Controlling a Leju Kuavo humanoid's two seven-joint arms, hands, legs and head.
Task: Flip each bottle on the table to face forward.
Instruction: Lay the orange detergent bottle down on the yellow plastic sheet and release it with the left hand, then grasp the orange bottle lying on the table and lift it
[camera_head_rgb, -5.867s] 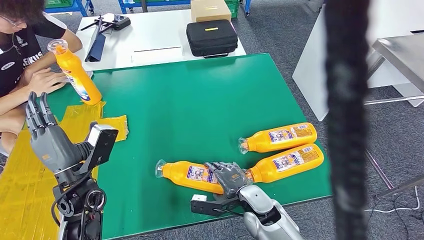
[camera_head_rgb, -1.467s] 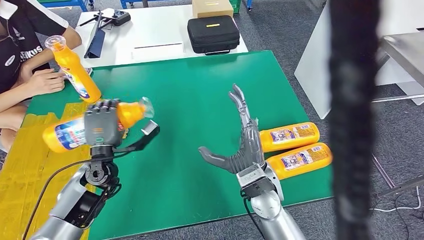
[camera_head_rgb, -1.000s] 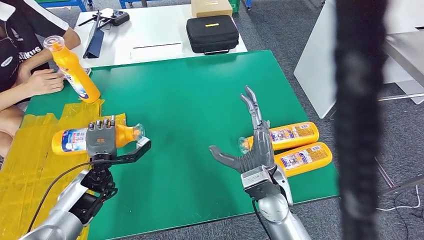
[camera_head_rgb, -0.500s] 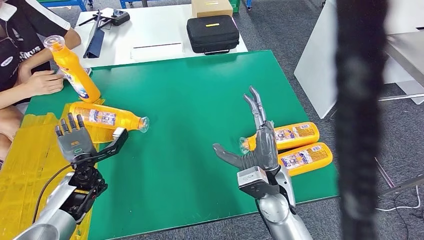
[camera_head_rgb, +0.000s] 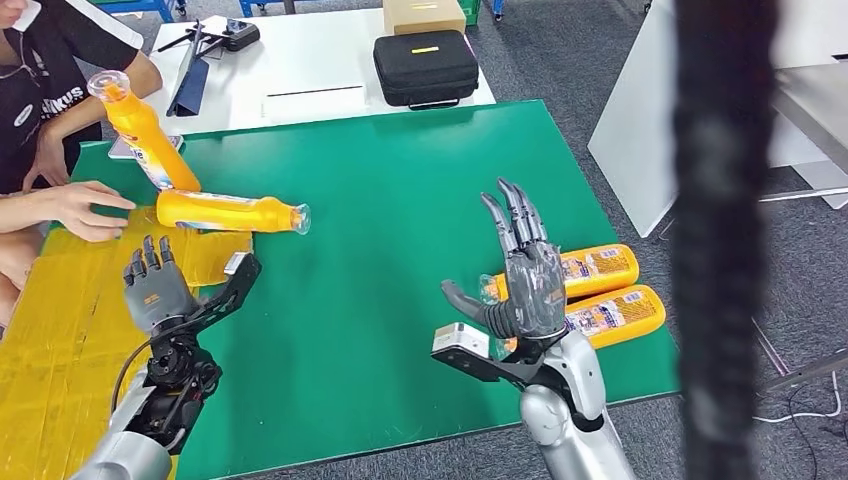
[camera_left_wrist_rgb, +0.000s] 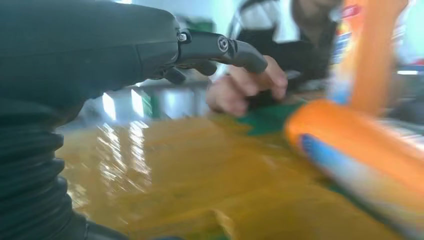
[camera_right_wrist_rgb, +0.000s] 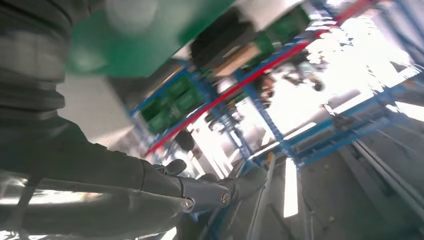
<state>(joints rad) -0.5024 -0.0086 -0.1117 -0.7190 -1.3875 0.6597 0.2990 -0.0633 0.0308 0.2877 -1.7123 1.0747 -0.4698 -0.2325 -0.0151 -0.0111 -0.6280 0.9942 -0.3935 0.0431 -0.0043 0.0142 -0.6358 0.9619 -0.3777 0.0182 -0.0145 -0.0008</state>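
Two orange bottles (camera_head_rgb: 590, 270) (camera_head_rgb: 615, 315) lie side by side at the green table's right front, labels up. My right hand (camera_head_rgb: 525, 275) is raised just left of them, fingers spread, holding nothing. A third orange bottle (camera_head_rgb: 230, 212) lies on its side at the back left, cap toward the table's middle; the left wrist view shows it blurred (camera_left_wrist_rgb: 360, 155). My left hand (camera_head_rgb: 155, 288) hovers open in front of it, over the yellow sheet (camera_head_rgb: 60, 330). A fourth bottle (camera_head_rgb: 140, 125) stands at the far left corner.
A person sits at the far left, one hand (camera_head_rgb: 85, 205) reaching toward the lying bottle. Behind the green table (camera_head_rgb: 400, 200) stands a white table with a black case (camera_head_rgb: 423, 68) and a cardboard box. A dark blurred cable (camera_head_rgb: 720, 240) hangs at the right.
My left hand laid the orange bottle down at the back left, let go and drew back toward me. My right hand turned fingers-up near the two right bottles. The person's hand reached toward the laid bottle.
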